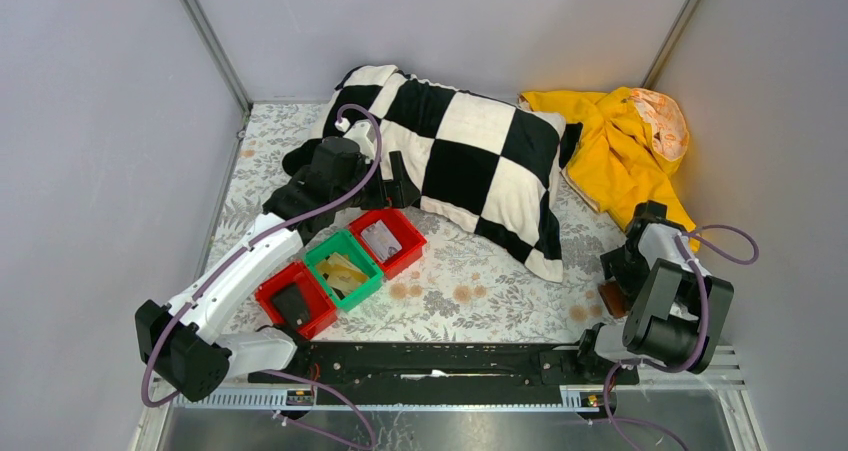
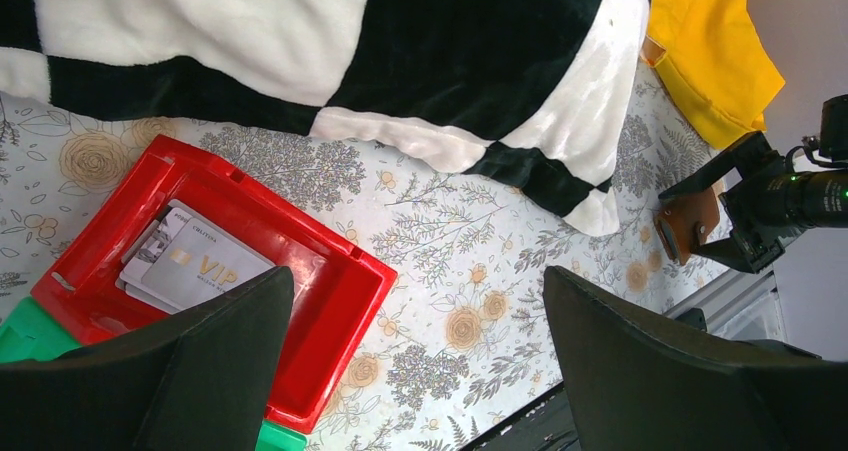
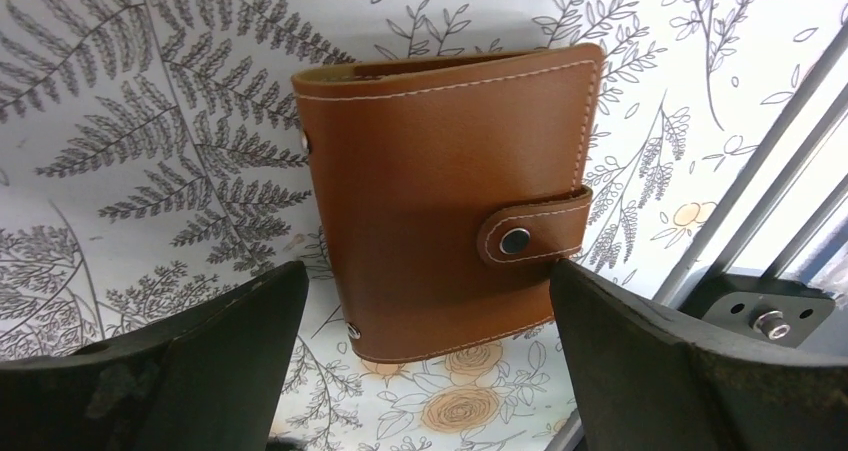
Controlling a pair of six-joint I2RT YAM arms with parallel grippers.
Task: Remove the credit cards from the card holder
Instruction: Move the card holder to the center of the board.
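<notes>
At the table's right near corner, the holder [image 3: 440, 201] lies on the floral cover [image 1: 470, 281], shut, its strap snapped over the front. Only the right wrist view shows that detail: brown leather, pale stitching, a metal stud, a rail [image 3: 740, 181] just beside its right edge. The right gripper [image 3: 428, 271] hangs over it with both fingers spread wide, one on each side, grasping nothing; whether the tips touch the cover I cannot tell. From above, the holder is a small brown patch mostly hidden by the right arm, and from the left wrist it shows as a brown shape far off, under that arm's black parts.

The left gripper [image 2: 416, 276] is also spread wide and empty, hovering by the far red bin [image 2: 340, 271]. Its camera shows what the top view blurs: silver cards [image 2: 200, 266] stacked in that bin, the top one marked VIP. The top view alone gives the row: far red bin, green bin [image 1: 318, 261], near red bin [image 1: 270, 293], touching on a diagonal, well apart from the holder. A checked blanket [image 1: 470, 161] and yellow cloth [image 1: 610, 141] lie at the back.
</notes>
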